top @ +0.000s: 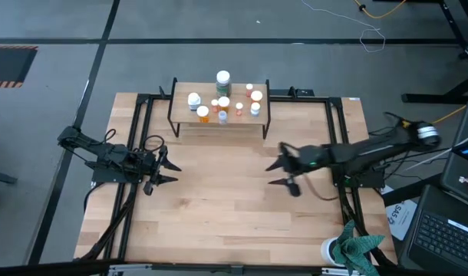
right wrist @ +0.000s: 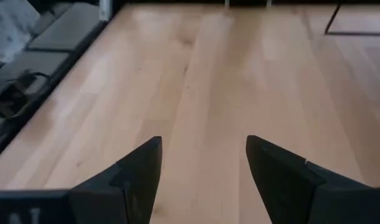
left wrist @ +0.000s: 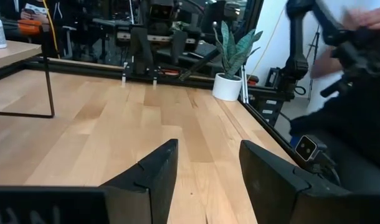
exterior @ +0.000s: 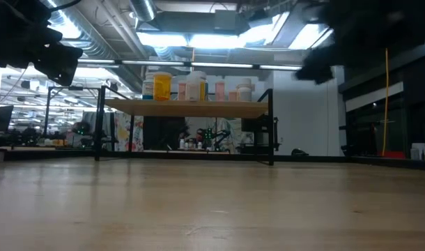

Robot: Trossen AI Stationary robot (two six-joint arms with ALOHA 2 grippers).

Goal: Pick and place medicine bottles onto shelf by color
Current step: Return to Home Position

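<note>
The shelf (top: 219, 115), a small light-wood board on black wire legs, stands at the table's far middle. Several medicine bottles (top: 223, 103) stand upright on it, orange and white ones, with a larger dark green one (top: 222, 79) at the back. In the low view the bottles (exterior: 195, 87) line the shelf top (exterior: 188, 108). My left gripper (top: 171, 172) hovers open near the table's left side with nothing between its fingers (left wrist: 159, 171). My right gripper (top: 274, 173) hovers open over the table's right middle, and only bare tabletop shows between its fingers (right wrist: 140, 168).
A white pot with a green plant stands at the table's near right corner. A laptop (top: 449, 230) and cables lie off the table's right edge. Black frame rails (top: 138, 153) run along the table's left and right sides. Bare wood (top: 219, 207) fills the table's middle.
</note>
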